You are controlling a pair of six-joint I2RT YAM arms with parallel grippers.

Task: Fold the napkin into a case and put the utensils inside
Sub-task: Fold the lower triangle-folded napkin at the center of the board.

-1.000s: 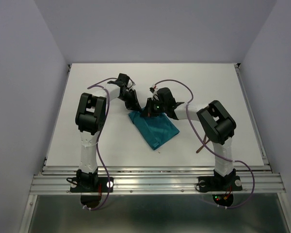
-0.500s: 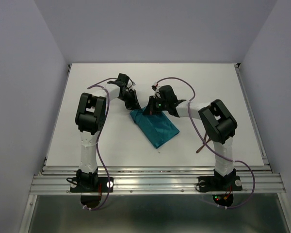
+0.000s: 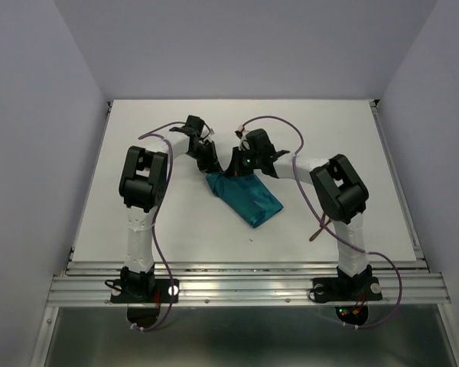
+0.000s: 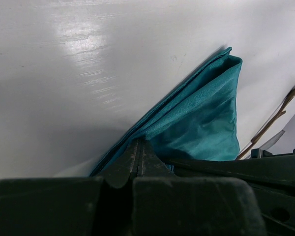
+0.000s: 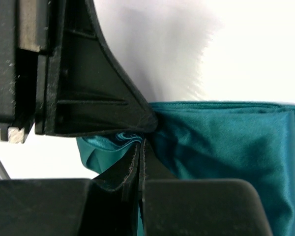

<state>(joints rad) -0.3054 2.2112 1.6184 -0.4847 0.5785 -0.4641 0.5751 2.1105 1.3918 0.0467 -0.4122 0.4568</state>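
Napkin (image 3: 246, 197) bunched narrower, right gripper (image 3: 232, 171) shifted (clamped)

Top cam: high behind the arm bases (image 3: 141, 284), looking down toward 12 o'clock, far, whole table (image 3: 138, 145) in frame. Wrist cams: very close, low, sighting past left gripper (image 4: 139, 150) and right gripper (image 5: 140, 147). All three share the napkin (image 3: 245, 197): 1 o'clock in left wrist, 3 o'clock in right.

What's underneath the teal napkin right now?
Only the white table shows around the napkin; its folded layers hide whatever is beneath. Brown utensils lie apart, beside the right arm.
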